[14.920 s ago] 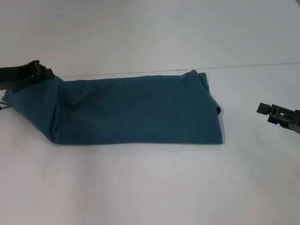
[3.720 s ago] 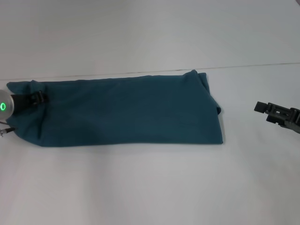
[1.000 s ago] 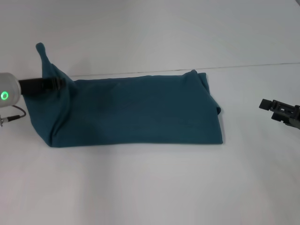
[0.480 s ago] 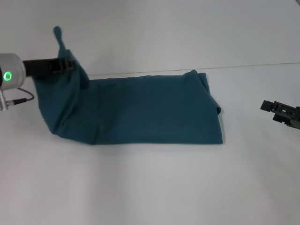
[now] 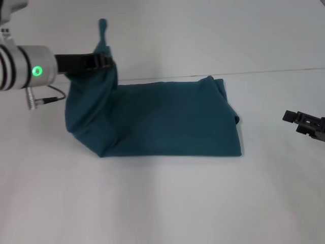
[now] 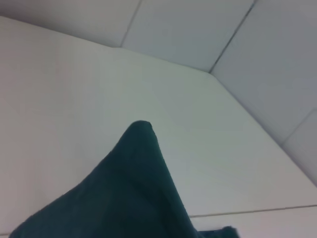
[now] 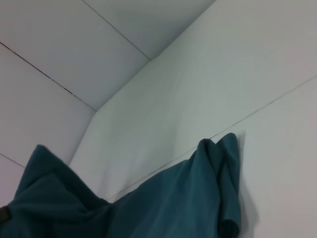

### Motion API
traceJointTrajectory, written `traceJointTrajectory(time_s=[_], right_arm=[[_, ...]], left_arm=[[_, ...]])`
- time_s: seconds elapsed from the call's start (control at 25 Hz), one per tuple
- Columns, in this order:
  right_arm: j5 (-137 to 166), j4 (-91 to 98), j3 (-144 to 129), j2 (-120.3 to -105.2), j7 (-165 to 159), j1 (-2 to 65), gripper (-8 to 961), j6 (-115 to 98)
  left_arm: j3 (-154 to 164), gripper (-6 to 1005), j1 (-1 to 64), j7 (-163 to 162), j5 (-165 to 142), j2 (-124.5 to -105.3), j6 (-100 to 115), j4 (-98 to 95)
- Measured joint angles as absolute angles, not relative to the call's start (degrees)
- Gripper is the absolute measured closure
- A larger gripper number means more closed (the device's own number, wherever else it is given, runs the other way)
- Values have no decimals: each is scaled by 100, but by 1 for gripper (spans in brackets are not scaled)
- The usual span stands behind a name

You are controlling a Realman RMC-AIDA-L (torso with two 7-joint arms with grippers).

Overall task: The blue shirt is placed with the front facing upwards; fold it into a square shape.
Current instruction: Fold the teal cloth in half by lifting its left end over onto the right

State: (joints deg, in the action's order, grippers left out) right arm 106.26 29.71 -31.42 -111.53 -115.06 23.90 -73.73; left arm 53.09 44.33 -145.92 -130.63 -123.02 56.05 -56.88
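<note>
My left gripper, jaws clamped on the shirt's raised left end, has the long strip running rightward along the surface toward the idle right gripper, whose jaws I cannot judge.

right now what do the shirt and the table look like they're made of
The shirt looks like soft matte knit cloth, probably cotton: it drapes and creases where the left gripper lifts its end. The table seems a smooth, hard white surface with a faint sheen, perhaps laminate; a thin seam crosses it. The right gripper waits aside.
</note>
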Motion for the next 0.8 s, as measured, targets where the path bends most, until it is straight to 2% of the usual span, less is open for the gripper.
traceJointTrajectory(time_s=[0.28,0.8], right_arm=[[10626,2971,-3164,-11153,-11505,2391,4,-7374],[10626,2983,-3164,-11147,-11505,2391,3,-7393]], left_arm=[[5455,952,4624,-14834,-13070,-12387,5565,-5690],[5601,947,4679,-15384,-13070,-12346,5745,-6292]])
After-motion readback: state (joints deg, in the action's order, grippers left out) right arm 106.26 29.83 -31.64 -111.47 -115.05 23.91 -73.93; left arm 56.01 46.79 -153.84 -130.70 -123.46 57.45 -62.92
